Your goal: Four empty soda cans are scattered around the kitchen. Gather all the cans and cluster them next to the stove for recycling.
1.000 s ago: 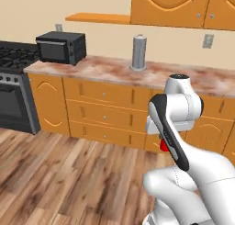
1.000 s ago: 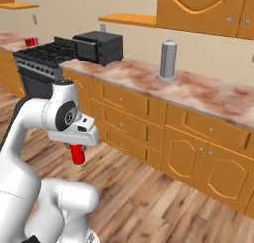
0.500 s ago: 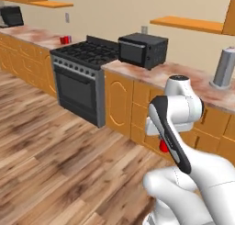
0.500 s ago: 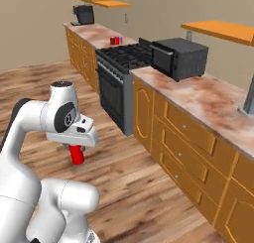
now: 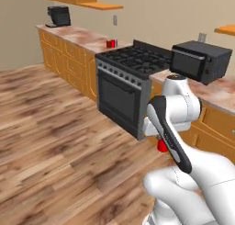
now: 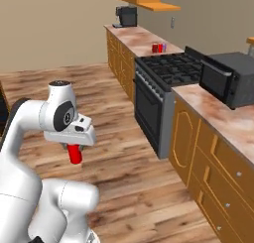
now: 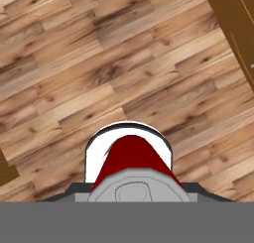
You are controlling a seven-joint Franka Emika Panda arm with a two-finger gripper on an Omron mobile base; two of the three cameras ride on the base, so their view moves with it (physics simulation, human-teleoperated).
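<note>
Left base view: the gripper (image 5: 161, 142) is clamped on a red soda can (image 5: 162, 146), held above open plank floor (image 5: 59, 146) just off the stove (image 5: 128, 88) front.

Right base view: two cans (image 6: 158, 48) stand on the counter (image 6: 141, 40) beside the stove.

Hand view: the held can hangs over bare floor, with a cabinet edge (image 7: 233, 24) nearby.

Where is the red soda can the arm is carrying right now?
The red soda can hangs shut in the gripper above the plank floor, in front of the stove; in the left base view it peeks out below the arm.
</note>
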